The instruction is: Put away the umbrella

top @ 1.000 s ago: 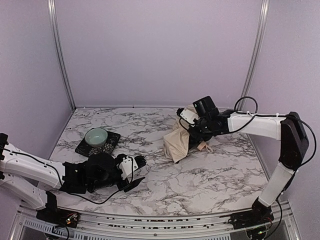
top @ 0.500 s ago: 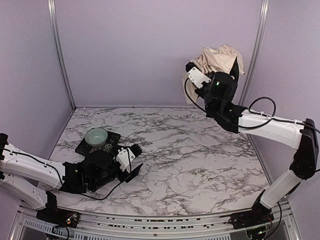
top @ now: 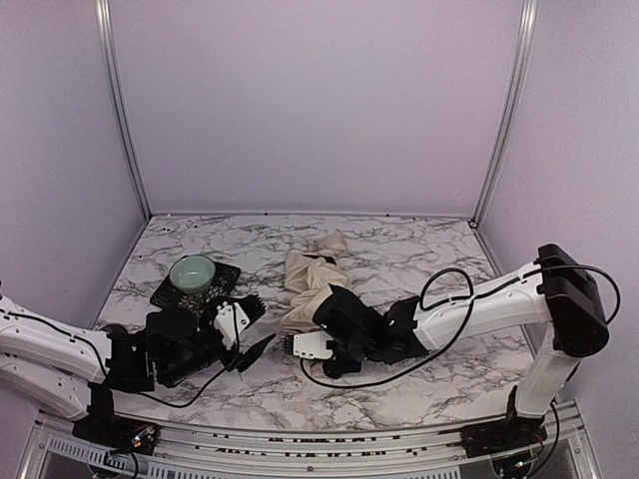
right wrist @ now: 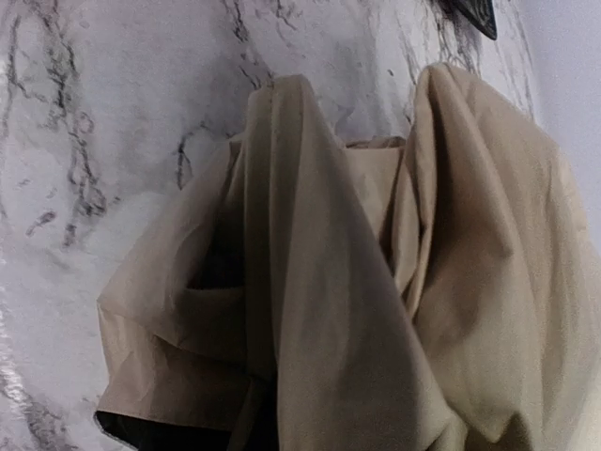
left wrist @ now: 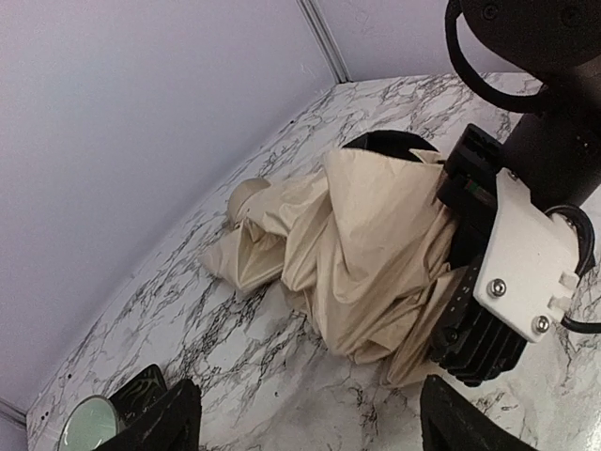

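Cream umbrella (top: 305,277) on marble table (top: 429,249), right tool (top: 292,343) gripping its near end

Middle's clogged by the crumpled cream-beige fabric umbrella (top: 305,281) plus the white-and-black right arm (top: 479,304); the far-right white marble tabletop (top: 429,249) is open.

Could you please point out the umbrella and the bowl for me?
umbrella (left wrist: 376,235), left wrist view, on the cream fabric folds.
bowl (top: 193,271), top view, on its pale green inside.
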You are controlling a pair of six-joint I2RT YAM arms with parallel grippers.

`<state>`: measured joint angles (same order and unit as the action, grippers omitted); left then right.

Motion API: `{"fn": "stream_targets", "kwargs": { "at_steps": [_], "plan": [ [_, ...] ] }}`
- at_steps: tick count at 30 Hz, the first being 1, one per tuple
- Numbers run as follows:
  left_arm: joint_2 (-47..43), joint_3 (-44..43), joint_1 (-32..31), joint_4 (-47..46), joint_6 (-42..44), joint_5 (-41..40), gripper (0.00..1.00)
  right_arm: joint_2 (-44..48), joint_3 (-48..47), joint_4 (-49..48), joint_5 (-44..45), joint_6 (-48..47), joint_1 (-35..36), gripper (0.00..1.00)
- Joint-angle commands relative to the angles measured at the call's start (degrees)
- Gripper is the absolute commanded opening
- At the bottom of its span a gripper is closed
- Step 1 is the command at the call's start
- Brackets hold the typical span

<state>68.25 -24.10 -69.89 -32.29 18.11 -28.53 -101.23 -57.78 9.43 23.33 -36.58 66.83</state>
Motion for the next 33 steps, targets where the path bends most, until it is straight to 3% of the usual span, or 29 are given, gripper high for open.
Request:
{"fn": "stream_targets", "kwargs": {
  "at_steps": [1, 5, 10, 14, 21, 26, 30, 33],
  "plan": [
    [-3.09, 0.63, -0.16, -0.26, -0.18, 4.3, 0.81, 3.57, -4.12, 15.41, -24.69, 12.39, -0.29, 0.0],
    [-3.96, -0.07, -0.33, 2.86, -0.87, 8.86, 0.79, 4.6, -3.81, 19.03, -36.28, 13.94, -1.26, 0.0],
    [-2.95, -2.79, -2.08, 10.06, -1.08, 20.06, 0.77, 4.2, -3.57, 20.15, -48.2, 15.66, -5.69, 0.0],
    [0.76, -4.42, -3.93, 12.84, 1.42, 23.58, 0.8, 2.79, -4.57, 20.29, -57.87, 15.53, -9.85, 0.0],
    [10.12, -9.02, -5.96, 12.82, 13.98, 22.02, 0.9, -6.17, -10.6, 26.67, -66.2, 12.52, -14.21, 0.0],
    [16.64, -9.37, -5.43, 11.14, 19.59, 18.99, 0.95, -7.96, -10.12, 25.7, -68.58, 12.58, -14.68, 0.0],
    [22.17, -11.41, -3.69, 10.45, 18.93, 17.54, 0.94, -8.26, -11.21, 26.18, -71.18, 11.77, -14.71, 0.0],
    [24.48, -12.14, -2.42, 10.11, 17.43, 17.96, 0.87, -7.09, -11.05, 25.77, -72.5, 11.45, -14.72, 0.02]
  ]
}}
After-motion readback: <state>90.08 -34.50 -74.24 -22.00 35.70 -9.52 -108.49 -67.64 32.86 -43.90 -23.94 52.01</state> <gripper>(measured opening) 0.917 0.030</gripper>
